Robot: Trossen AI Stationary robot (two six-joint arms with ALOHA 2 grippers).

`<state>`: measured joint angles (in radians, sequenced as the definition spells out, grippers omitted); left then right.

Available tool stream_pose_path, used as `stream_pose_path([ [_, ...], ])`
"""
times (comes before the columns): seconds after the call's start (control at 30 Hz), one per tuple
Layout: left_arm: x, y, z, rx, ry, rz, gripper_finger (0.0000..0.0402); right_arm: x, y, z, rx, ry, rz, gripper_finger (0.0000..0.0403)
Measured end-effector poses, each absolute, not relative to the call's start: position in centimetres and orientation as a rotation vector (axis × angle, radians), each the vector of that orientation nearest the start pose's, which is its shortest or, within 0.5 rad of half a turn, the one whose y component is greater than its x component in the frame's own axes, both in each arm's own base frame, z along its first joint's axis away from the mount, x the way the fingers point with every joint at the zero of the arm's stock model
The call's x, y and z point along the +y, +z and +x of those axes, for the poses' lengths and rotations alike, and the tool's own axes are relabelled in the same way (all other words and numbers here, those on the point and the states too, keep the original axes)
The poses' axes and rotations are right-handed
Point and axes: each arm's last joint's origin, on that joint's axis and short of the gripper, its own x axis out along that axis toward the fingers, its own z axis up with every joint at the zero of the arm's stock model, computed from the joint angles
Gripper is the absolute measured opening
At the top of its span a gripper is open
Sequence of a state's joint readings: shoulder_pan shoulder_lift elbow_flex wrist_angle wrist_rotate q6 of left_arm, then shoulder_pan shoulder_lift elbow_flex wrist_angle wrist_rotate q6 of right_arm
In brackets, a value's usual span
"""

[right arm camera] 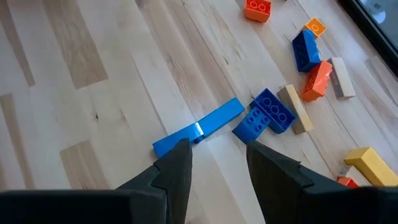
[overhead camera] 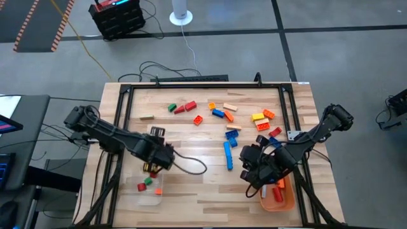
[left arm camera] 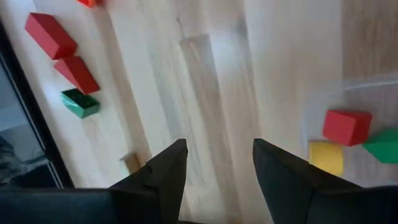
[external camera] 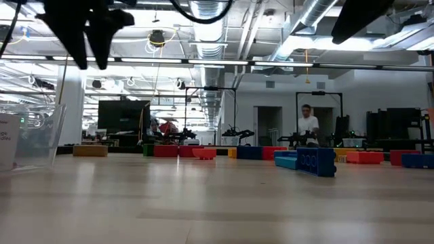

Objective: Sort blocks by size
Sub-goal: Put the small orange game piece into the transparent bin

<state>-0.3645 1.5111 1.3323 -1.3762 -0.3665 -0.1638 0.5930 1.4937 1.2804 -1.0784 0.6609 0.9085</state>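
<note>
Blocks lie scattered over the far half of the wooden table [overhead camera: 191, 191]: red ones [overhead camera: 189, 106], a green one [overhead camera: 172, 108], a tan bar [overhead camera: 147, 117], yellow and orange ones [overhead camera: 261, 117]. A long blue bar [overhead camera: 227, 154] lies flat near the middle. My left gripper [left arm camera: 217, 149] hangs open and empty just beyond the far edge of the clear tray [overhead camera: 150, 198], which holds a red [left arm camera: 346, 126], a yellow [left arm camera: 326, 156] and a green block [left arm camera: 382, 145]. My right gripper [right arm camera: 217, 149] stands open and empty just short of the blue bar [right arm camera: 198, 129].
An orange tray [overhead camera: 284, 203] with a few blocks sits at the near right under my right arm. Two more blue blocks [right arm camera: 266, 115] and a tan bar [right arm camera: 293, 109] lie just by the far end of the blue bar. A black frame [overhead camera: 191, 81] borders the table.
</note>
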Motion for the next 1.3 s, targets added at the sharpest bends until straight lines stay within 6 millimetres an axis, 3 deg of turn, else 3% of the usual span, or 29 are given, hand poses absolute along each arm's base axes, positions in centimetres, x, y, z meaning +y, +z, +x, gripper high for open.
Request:
stream_pose_path([
  [0.17,-4.5,29.0,25.2,1.357,0.11,0.383,0.017,14.2,28.5,24.1,0.863,-0.489,0.05,0.0182],
  [0.33,0.7,27.7,24.7,1.28,0.138,0.313,0.0167,14.0,26.7,24.3,0.846,-0.483,-0.007,0.0182],
  [0.53,6.5,25.9,24.1,1.19,0.254,0.198,0.0166,12.0,24.0,25.6,0.824,-0.495,-0.041,0.0182],
  [0.67,9.0,25.1,25.6,1.028,0.289,0.061,0.0169,10.1,23.4,26.8,0.811,-0.506,-0.086,0.0182],
  [0.9,10.0,21.9,30.3,0.895,0.278,-0.002,0.0195,7.3,23.8,28.6,0.764,-0.548,-0.098,0.0182],
  [1.1,10.8,18.9,33.0,0.83,0.321,-0.034,0.0232,7.3,24.2,28.5,0.756,-0.54,-0.13,0.0182],
  [1.3,12.1,17.1,34.0,0.788,0.404,-0.064,0.0272,7.4,24.2,28.5,0.754,-0.539,-0.139,0.0182],
])
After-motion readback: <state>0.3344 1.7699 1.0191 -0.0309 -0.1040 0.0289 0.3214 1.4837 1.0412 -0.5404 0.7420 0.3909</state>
